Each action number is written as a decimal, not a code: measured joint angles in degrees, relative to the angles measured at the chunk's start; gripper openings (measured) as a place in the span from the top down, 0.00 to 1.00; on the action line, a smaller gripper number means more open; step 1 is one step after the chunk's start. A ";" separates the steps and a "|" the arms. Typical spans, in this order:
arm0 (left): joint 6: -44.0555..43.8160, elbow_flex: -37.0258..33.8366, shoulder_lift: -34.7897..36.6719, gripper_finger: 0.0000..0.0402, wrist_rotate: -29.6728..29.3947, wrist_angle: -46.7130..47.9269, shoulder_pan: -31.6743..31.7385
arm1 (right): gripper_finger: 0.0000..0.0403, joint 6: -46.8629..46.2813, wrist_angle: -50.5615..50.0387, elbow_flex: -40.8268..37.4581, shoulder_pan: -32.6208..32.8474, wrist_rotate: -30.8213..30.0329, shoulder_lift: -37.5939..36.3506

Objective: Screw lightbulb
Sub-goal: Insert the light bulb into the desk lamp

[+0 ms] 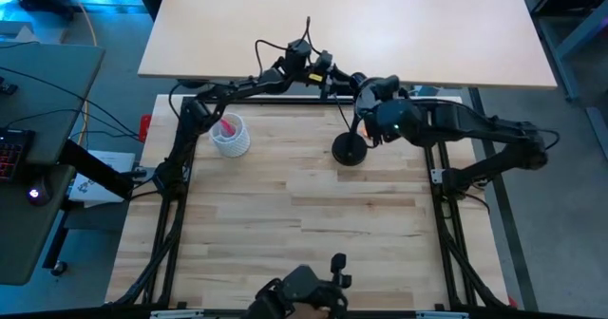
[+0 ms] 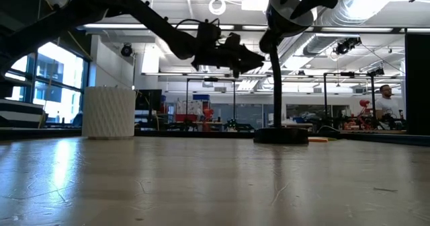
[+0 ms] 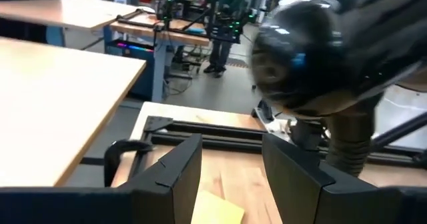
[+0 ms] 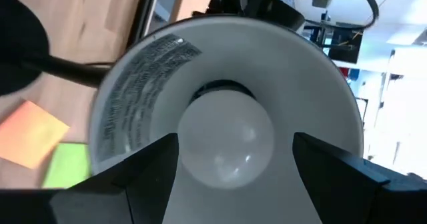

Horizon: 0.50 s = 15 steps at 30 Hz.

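Print on the lamp shade, none of it legible

Only one patch of writing shows: a block of fine grey print on the white inner wall of the lamp shade, curving up along its rim beside the lightbulb seated in the middle, and the lines are too small and smeared to make out a single word or number. The sticky notes on the table carry no writing that can be seen. In the low view, the room behind the table shows lights and equipment, but no sign or label there can be read.
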<state>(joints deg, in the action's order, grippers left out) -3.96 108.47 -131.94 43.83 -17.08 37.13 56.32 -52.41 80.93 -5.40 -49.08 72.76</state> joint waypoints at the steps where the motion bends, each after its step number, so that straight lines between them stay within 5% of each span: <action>1: 0.54 0.00 0.00 0.62 0.00 -0.30 -0.26 | 0.28 1.40 0.58 0.00 -0.59 0.00 0.38; 15: 4.28 0.00 0.00 0.62 0.07 -2.93 -2.75 | 0.28 -5.75 0.81 0.00 -5.16 0.10 1.82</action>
<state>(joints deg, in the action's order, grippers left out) 0.31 108.47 -131.94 43.90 -20.01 34.38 50.57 -51.59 80.93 -10.57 -48.98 74.59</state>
